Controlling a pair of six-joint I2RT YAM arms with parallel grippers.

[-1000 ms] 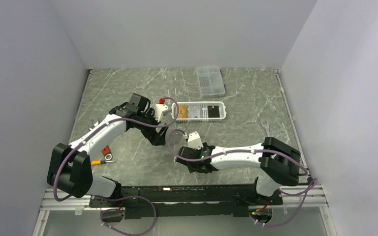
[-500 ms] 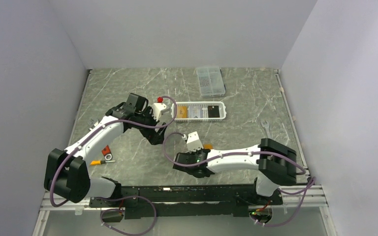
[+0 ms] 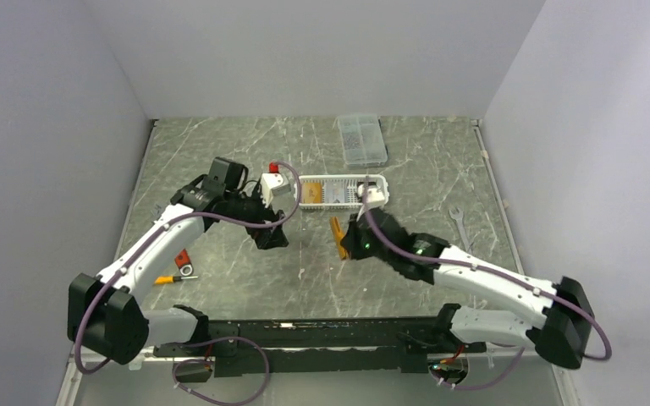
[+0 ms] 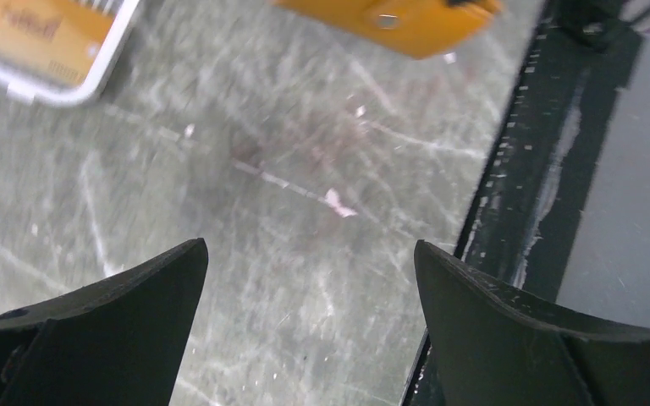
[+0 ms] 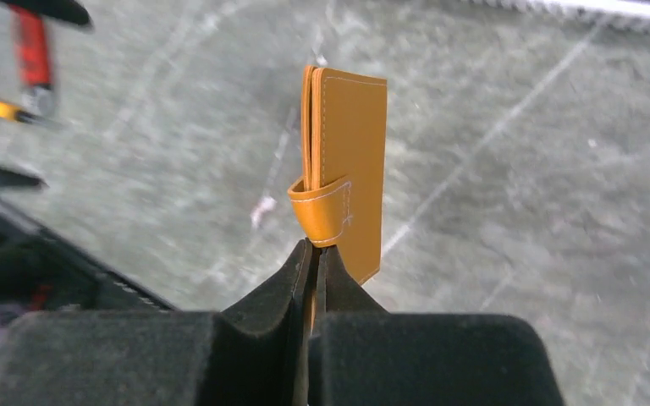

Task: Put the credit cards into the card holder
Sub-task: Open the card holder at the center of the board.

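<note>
Above table [image 5: 516, 211] | right gripper [image 5: 312, 250] pinching card holder [image 5: 351, 152] edge (rest juts forward, folded) | left gripper [image 4: 306, 247] spread

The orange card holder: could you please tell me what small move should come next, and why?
Probably bring the open left gripper to the snap tab of the folded orange leather-like card holder. The right gripper pinches it by one edge, it is folded shut, and the left gripper holds nothing.

card holder [image 3: 338, 238] in frt of basket [image 3: 338, 177] w/ cards [image 3: 325, 194], box [image 3: 361, 139] behind
</note>
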